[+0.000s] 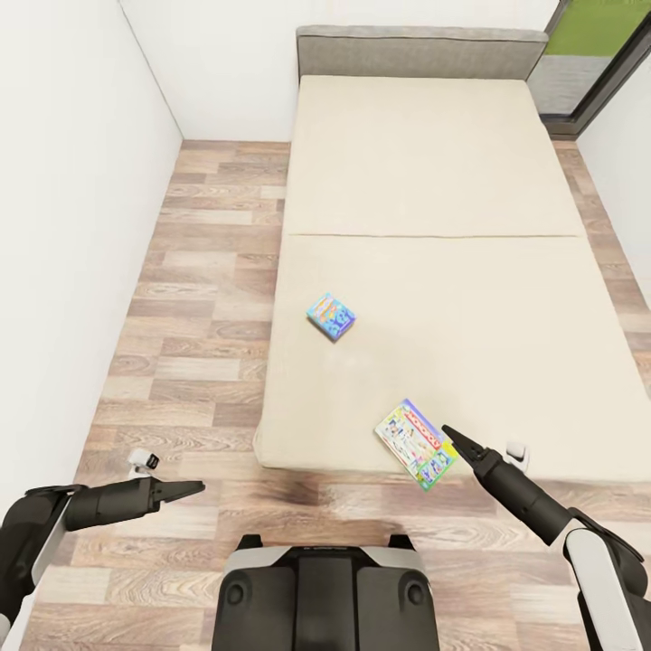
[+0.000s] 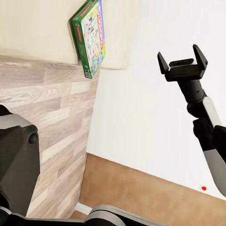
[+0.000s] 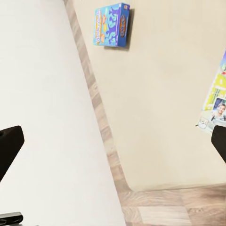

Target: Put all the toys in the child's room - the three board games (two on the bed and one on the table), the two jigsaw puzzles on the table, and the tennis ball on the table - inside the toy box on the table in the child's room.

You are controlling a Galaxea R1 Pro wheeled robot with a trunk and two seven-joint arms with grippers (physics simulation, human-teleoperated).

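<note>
R gripper (image 1: 449, 435) spread, empty, at white-green game (image 1: 415, 444), bed (image 1: 506, 271) edge, 5 o'clock. I could nudge it off. L gripper (image 1: 194, 488): spread, empty.

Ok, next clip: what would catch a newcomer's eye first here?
The wide beige bed filling the room, with two bright board games on its plain cover: a small blue square box toward the left side and a longer white-green box at the near edge. Next, the right gripper, open beside the white-green box, while the left gripper hangs over the wood floor.
</note>
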